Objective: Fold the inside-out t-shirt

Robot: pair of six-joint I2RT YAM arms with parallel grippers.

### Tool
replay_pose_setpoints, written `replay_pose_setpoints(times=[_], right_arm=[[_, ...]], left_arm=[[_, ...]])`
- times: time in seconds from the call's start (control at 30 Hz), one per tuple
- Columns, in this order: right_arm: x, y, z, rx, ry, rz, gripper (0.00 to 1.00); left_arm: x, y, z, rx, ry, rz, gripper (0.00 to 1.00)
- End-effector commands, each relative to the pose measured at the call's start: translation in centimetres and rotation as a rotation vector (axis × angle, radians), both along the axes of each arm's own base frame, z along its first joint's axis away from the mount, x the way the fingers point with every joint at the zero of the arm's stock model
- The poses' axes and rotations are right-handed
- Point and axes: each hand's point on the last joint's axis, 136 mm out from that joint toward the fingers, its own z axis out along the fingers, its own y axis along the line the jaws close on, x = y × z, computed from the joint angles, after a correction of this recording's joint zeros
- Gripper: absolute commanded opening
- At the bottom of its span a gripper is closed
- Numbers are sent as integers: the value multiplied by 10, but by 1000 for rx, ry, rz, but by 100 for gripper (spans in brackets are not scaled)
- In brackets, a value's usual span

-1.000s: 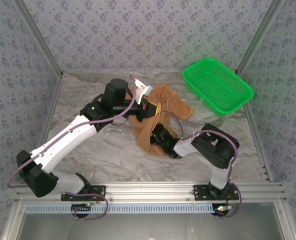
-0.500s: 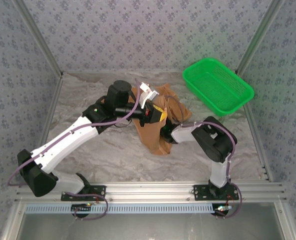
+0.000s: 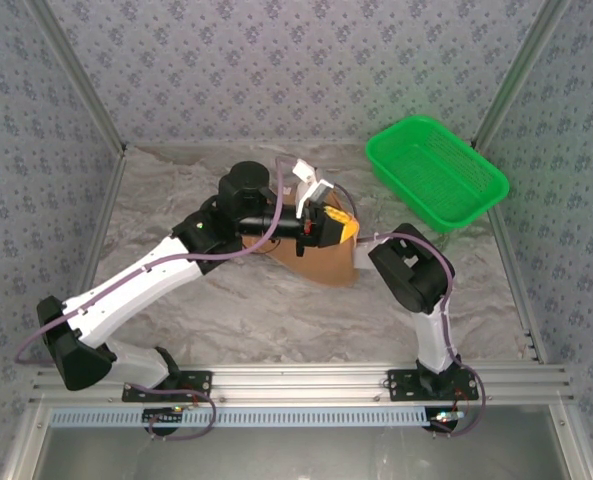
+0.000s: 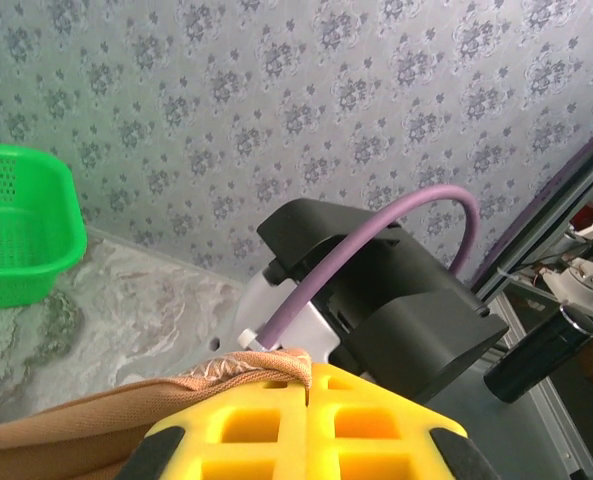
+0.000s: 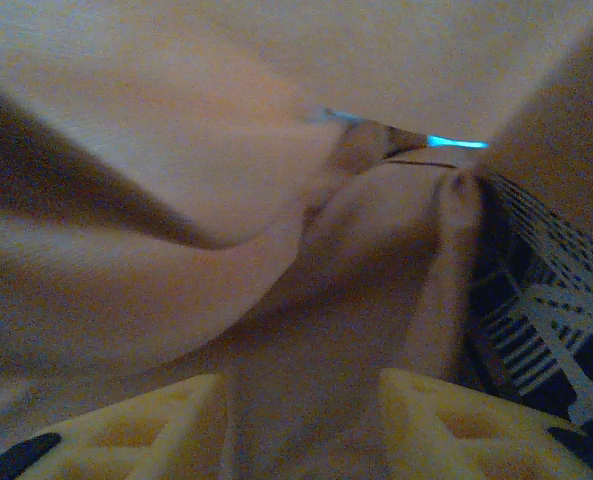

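The inside-out t-shirt [image 3: 328,262] is orange-tan cloth hanging in a bunch at the table's middle, under my left gripper [image 3: 342,226]. In the left wrist view the left gripper [image 4: 309,375] has its yellow pads pressed together on a stitched hem of the t-shirt [image 4: 76,425]. The right arm [image 3: 413,275] reaches in from the right, and its gripper end is hidden under the cloth. In the right wrist view the right gripper [image 5: 301,430] stands open, its yellow fingers [image 5: 126,425] apart, with dim folds of the t-shirt [image 5: 176,150] close in front and across the gap.
A green mesh basket [image 3: 436,175] stands at the back right, also visible at the left of the left wrist view as the basket [image 4: 16,230]. The table [image 3: 176,290] has a flat grey marble-patterned top. Metal frame posts and patterned walls close in the sides and back.
My left gripper has carried the shirt hem to the right, gathering the cloth into a smaller hanging bunch. The right gripper has slid further under the shirt and its jaws have widened.
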Motion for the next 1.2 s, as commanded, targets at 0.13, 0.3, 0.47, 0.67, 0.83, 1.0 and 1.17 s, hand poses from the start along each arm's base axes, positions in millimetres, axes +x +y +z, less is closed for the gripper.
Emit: replay_pose_setpoints(times=[0.13, 0.3, 0.47, 0.67, 0.83, 1.0, 1.17], right_arm=[[2, -25, -32, -43, 168, -120, 51], [-2, -26, -38, -66, 223, -116, 57], [-8, -26, -50, -66, 291, -137, 65], [1, -21, -44, -59, 298, -146, 76], [8, -29, -44, -61, 315, -169, 82], [9, -33, -53, -82, 352, -174, 82], [2, -37, -66, -126, 381, -184, 80]], left_arm=[[-21, 2, 44, -121, -126, -61, 0], [-15, 3, 38, -89, -155, -22, 0], [-16, 15, 57, -106, -225, 13, 0], [-20, 24, 70, -117, -266, 22, 0], [-20, 36, 83, -137, -302, 46, 0], [-16, 47, 87, -138, -322, 78, 0], [-10, 54, 84, -143, -322, 113, 0]])
